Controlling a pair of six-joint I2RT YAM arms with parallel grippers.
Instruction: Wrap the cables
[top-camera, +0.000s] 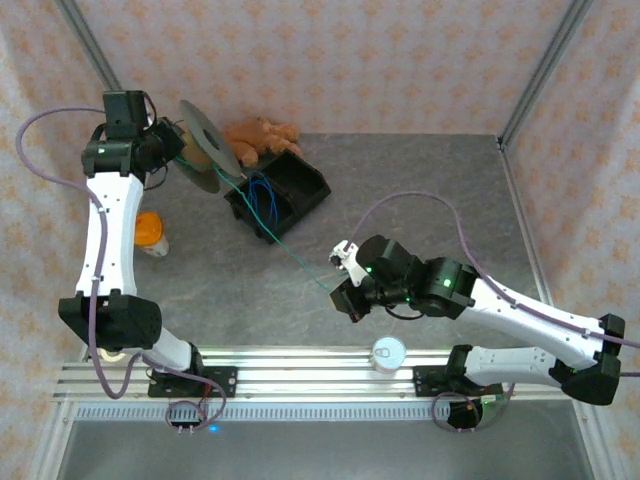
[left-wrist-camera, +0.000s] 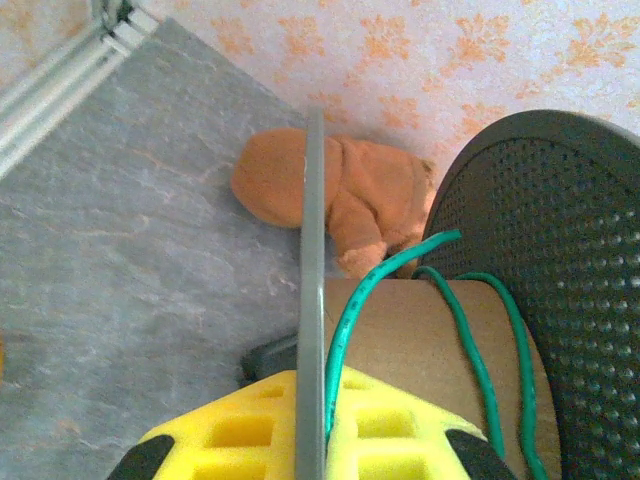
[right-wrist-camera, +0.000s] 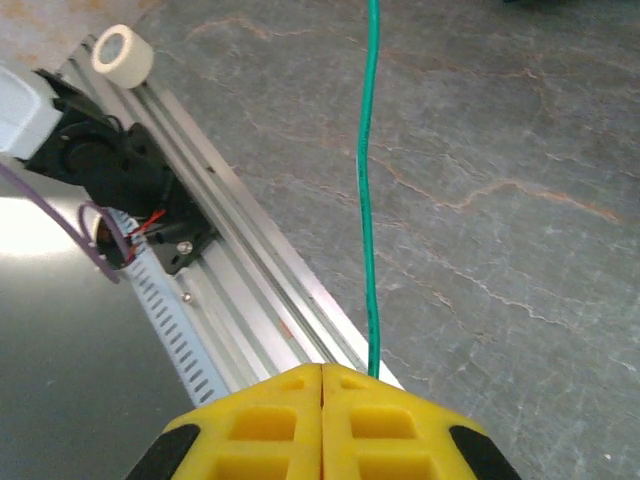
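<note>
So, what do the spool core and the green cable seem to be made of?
The spool core: likely cardboard, matte brown with a faintly fibrous face. The green cable: probably plastic-sheathed wire, smooth, slightly glossy, curving loosely around the core.

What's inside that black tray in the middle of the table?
A loose blue cable lies in the black tray, and the green cable passes over it. The tray floor beneath the coil is hidden.

Two arms up: left arm and right arm, glossy white shells between chunky black joints, with purple-grey cables looping along both. Small green lights glow at the right wrist. On the left hand and right hand: yellow pocketed fingers, black corners.
</note>
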